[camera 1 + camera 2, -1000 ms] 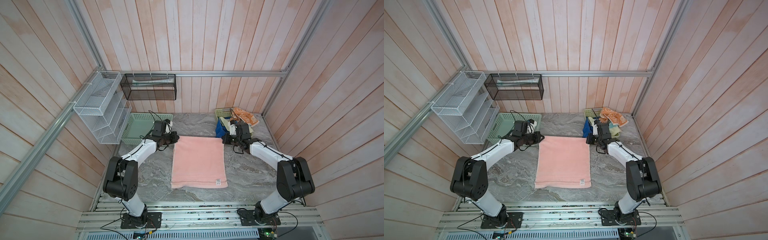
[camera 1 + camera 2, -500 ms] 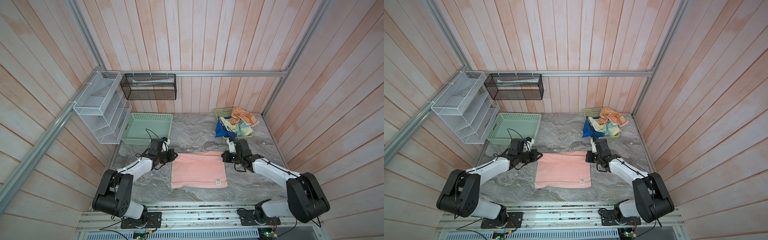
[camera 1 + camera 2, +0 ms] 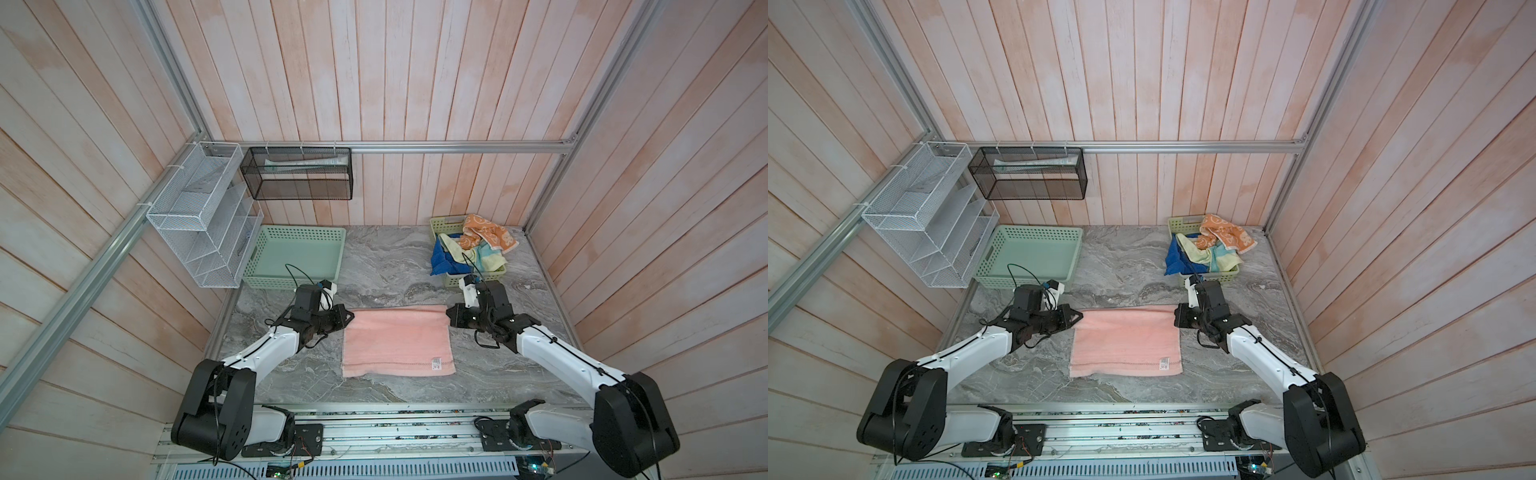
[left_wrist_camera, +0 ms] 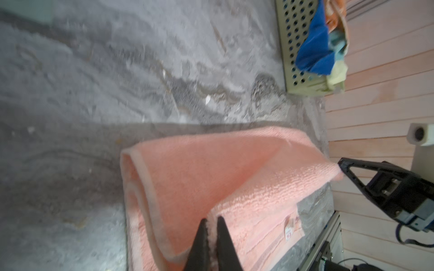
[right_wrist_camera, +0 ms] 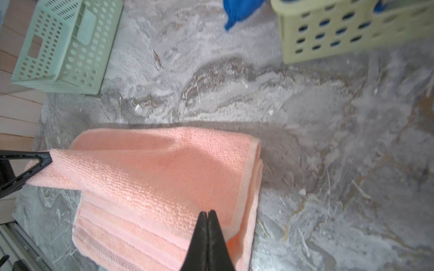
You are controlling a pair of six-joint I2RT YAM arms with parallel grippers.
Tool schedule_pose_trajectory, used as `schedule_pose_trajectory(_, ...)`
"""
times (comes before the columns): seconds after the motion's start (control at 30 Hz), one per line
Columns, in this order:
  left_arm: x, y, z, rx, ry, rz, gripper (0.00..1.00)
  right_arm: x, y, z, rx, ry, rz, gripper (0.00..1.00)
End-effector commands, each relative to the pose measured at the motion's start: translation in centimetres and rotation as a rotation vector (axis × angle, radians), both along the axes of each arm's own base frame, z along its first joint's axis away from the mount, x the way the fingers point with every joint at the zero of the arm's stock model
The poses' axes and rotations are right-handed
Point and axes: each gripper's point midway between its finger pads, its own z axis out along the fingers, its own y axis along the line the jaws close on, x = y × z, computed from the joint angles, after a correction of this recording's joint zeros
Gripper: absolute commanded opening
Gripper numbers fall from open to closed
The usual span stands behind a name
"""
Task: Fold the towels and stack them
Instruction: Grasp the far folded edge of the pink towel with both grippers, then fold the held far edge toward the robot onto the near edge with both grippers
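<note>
Pink towel (image 3: 397, 340): looped terry cloth, matt, nubby. Table (image 3: 386, 266): grey marbled, smooth, faint sheen. Green basket (image 5: 70, 54), yellow basket (image 5: 352, 35): perforated matt plastic. Walls (image 3: 415, 83): pale wood planks.

I see the pink towel (image 3: 397, 340) lying mid-surface (image 3: 374, 266), doubled over, with the fold along its far side. The upper layer stops short of the near edge, leaving the lower layer's striped border uncovered. Its two free corners sit raised off the layer below, one pinched in the left hand (image 3: 351, 317) and one in the right hand (image 3: 449, 321). The blue towel (image 3: 441, 261), pale yellow towel (image 3: 451, 246) and orange towel (image 3: 490, 235) lie crumpled together in the yellow-green basket (image 3: 445, 220) at the far right. The orange one is on top and spills over the rim, and the blue one hangs over the side.
</note>
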Motion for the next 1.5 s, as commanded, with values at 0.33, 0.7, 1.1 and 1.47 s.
schedule_pose_trajectory(0.33, -5.1, 1.5, -3.1, 0.01, 0.23, 0.082, 0.49, -5.3, -2.1, -3.8, -0.029, 0.24, -0.079, 0.47)
schedule_pose_trajectory(0.7, -5.2, 0.5, -4.1, -0.037, 0.268, 0.055, 0.43, -4.3, -1.4, -6.1, -0.068, 0.266, -0.021, 0.46)
schedule_pose_trajectory(1.1, -4.2, 0.8, -3.0, 0.007, 0.246, 0.044, 0.03, -2.5, -0.3, -5.0, -0.076, 0.198, 0.044, 0.04)
schedule_pose_trajectory(1.47, -3.7, 1.0, 2.6, 0.022, 0.18, 0.04, 0.0, -2.5, -0.2, 0.8, -0.066, 0.166, 0.054, 0.0)
